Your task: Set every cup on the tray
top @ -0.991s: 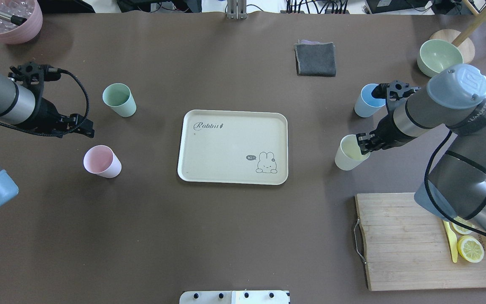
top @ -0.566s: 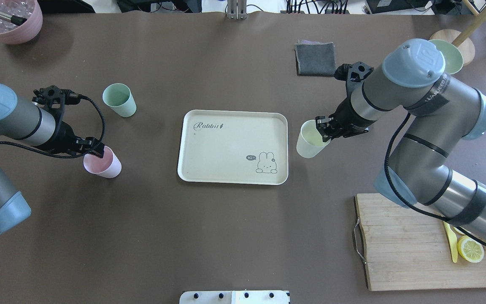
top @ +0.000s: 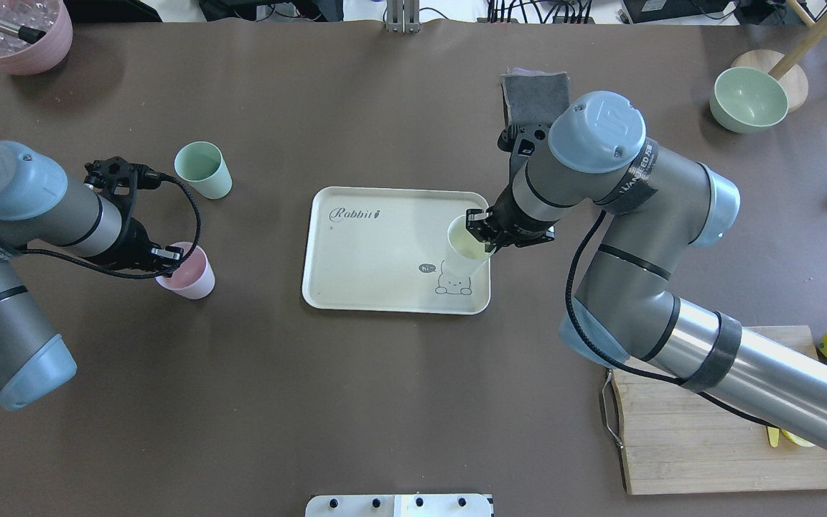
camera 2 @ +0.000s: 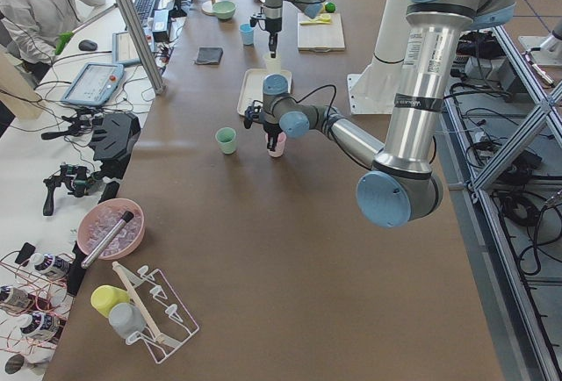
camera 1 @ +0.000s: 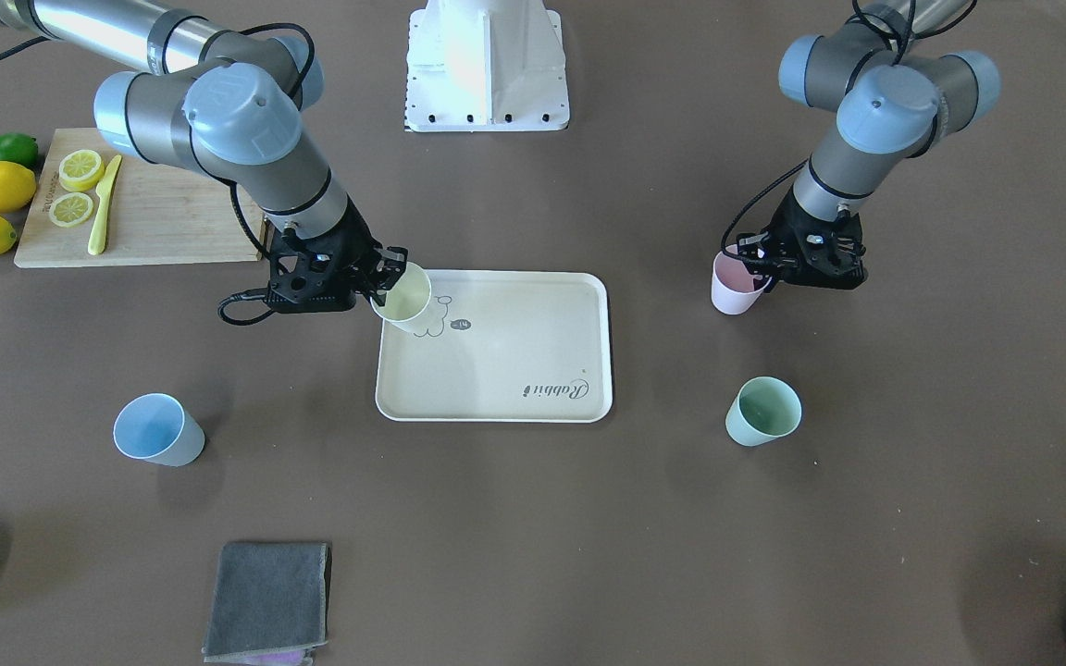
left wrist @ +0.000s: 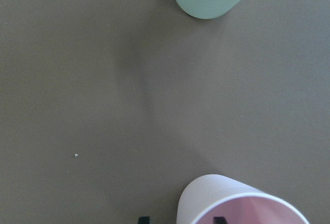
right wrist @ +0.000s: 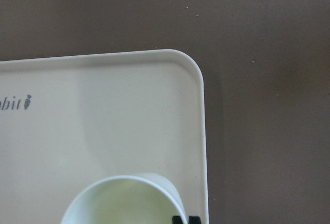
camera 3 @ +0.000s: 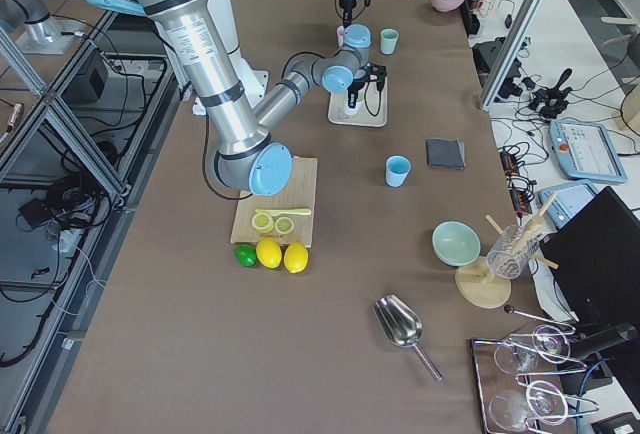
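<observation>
My right gripper (top: 480, 234) was clamped on the yellow cup (top: 465, 248), one finger inside the rim and one outside, so that the wall was pinched and the cup hung upright below the wrist. This rim hold kept the base free for setting down. The yellow cup was over the right edge of the tray (top: 377, 244), by the rabbit drawing; whether its base touched the tray I could not tell.

My left gripper (top: 169, 255) was at the pink cup (top: 192, 277) on the table, left of the tray. Its fingers were spread astride the near-left wall: one inside the rim, one outside with a gap to the wall. I judged this cup not yet gripped.

The green cup (top: 202, 171) stood far left and the blue cup (camera 1: 152, 430) far right, both off the tray and apart from my fingers
</observation>
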